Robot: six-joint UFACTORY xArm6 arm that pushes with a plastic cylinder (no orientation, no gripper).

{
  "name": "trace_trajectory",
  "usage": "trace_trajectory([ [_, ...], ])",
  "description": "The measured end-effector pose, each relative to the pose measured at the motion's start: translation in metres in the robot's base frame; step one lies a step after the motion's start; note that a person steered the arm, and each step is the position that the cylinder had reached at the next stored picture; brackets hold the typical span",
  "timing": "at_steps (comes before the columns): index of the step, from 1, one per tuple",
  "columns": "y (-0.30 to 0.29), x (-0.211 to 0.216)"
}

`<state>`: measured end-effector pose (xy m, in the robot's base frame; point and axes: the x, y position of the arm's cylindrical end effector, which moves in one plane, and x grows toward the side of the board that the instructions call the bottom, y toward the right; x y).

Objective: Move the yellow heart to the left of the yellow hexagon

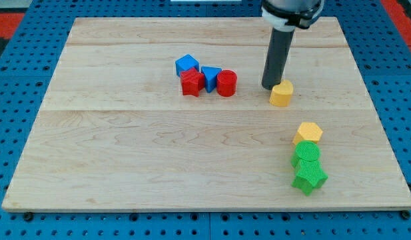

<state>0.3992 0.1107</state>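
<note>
Camera view, everything placed from the yellow hexagon (308, 133), which sits toward the view's right, lower half of the wooden board (125, 167). No jaws on this rig to be apart or together — only a dark rod ending in my tip (270, 87).

Up and slightly to the view's left of the hexagon: the yellow heart (281, 94), apart from it. My tip just beside the heart on its upper-left side, touching or nearly so; hard to tell which. Directly below the hexagon, touching it, a green block (306, 155), rounded as far as can be made out, and below that a green star (309, 176). Far to the hexagon's upper left, well apart, a tight cluster: blue cube (186, 65), red star (192, 83), blue triangle (211, 75), red cylinder (226, 83).

Likely trouble: pushing from the upper-left side would send the heart down and rightward — into the hexagon itself, knocking it against the green stack, or past to the wrong side. An off-centre contact could also spin the heart away sideways.

Room: wide bare wood to the hexagon's left and lower left, nothing in the way there. Less margin to its right, toward the board's edge.
</note>
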Motion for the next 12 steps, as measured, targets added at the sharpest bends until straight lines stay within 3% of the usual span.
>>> trace_trajectory([
  [1, -0.021, 0.022],
  [3, 0.013, -0.022],
  [4, 0.052, -0.021],
  [5, 0.051, 0.003],
  [7, -0.049, 0.014],
  [8, -0.038, 0.041],
  [10, -0.008, 0.017],
  [11, 0.051, 0.030],
  [12, 0.057, 0.037],
])
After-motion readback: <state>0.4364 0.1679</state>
